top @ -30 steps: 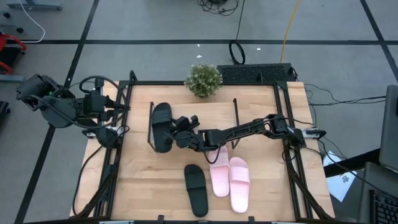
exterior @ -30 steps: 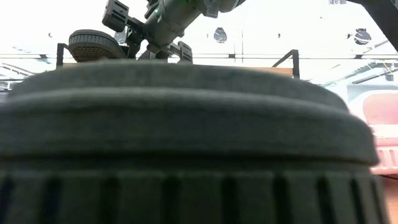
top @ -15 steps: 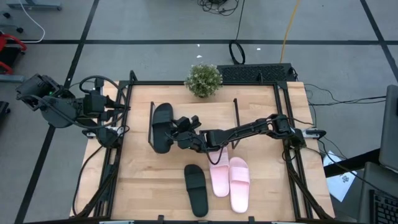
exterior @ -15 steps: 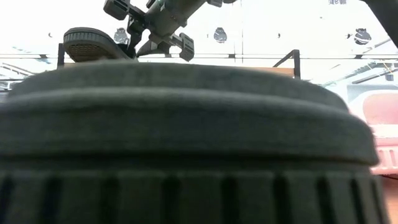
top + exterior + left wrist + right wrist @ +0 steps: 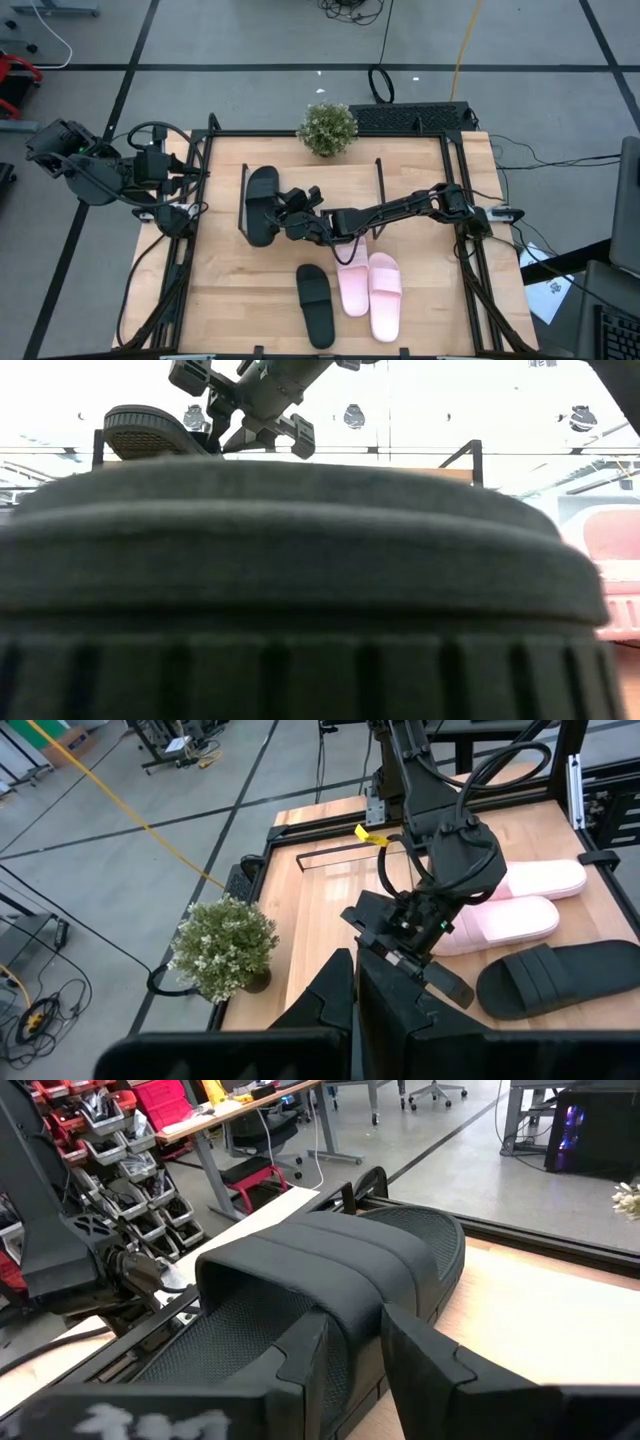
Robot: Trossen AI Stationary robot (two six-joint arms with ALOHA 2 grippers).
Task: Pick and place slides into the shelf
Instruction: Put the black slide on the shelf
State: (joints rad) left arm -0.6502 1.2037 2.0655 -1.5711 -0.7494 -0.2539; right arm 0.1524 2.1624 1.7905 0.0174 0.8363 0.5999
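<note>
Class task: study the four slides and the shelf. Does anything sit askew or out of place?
The matte black slide at the left end of the light wood shelf is apart from its mate on the tabletop beside the pale pink pair. The right gripper is beside it.

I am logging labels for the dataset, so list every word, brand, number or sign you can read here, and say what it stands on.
No text can be read in any view.
White print on the right arm's own dark housing, right wrist view: blurred, unreadable.
Yellow tag beyond the right arm, left wrist view: too small to show any print.
</note>
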